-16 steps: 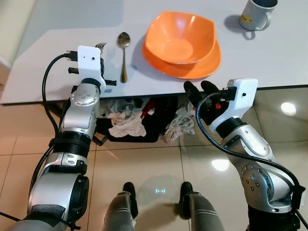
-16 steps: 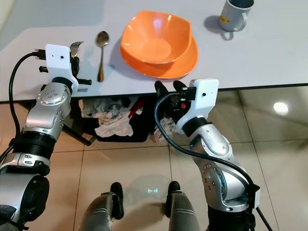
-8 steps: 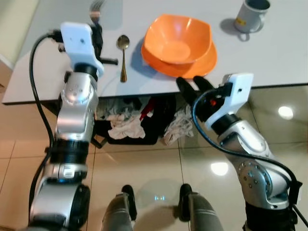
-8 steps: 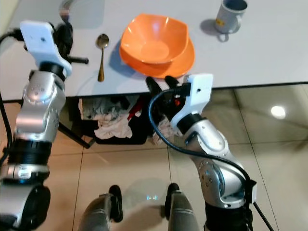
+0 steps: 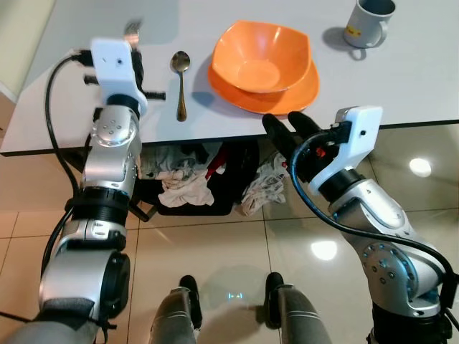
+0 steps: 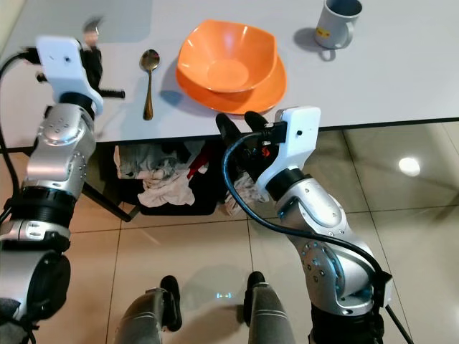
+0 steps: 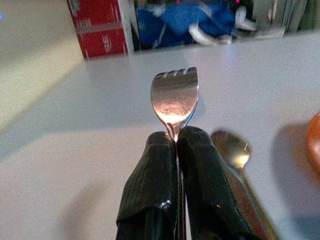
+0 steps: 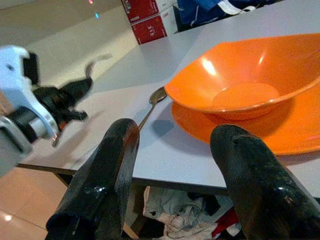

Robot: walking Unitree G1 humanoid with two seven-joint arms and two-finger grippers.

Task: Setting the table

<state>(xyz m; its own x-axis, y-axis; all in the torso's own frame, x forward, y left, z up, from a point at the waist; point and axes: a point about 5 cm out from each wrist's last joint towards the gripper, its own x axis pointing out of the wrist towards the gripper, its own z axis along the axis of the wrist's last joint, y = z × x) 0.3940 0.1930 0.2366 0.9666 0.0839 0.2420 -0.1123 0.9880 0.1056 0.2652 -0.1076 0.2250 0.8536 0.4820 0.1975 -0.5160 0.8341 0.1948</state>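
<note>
Left gripper [image 7: 176,137]: jaws pressed together on the neck of the fork [image 7: 174,95], tines pointing away from the wrist, bowl of the fork clear of the fingers. I read the fork as held above the table [image 5: 416,79], on the far side of the spoon [image 5: 179,79] from the orange bowl [image 5: 262,49]; whether it touches the surface I cannot tell.

Right gripper [image 8: 177,170]: jaws spread wide, nothing between them. It sits at the table's near edge, just below and in front of the orange bowl.

Layout, taken from the bowl: the bowl rests on an orange plate [image 5: 301,97]; spoon just beside it on my left, handle toward me; grey mug [image 5: 367,21] well apart on my right, toward the far edge.

Risks, my judgement:
- Grip is narrow, on the neck only. The fork could pivot in the pinch and land skewed, or on top of the spoon.
- Releasing high would let it bounce or slide.
- Right fingers are close under the plate's rim; lifting that arm could knock plate and bowl.

Containers: bowl holds nothing I can see. Mug interior dark, contents cannot be told. Under the table a dark bin [image 5: 237,175] holds crumpled cloths [image 5: 185,188].
</note>
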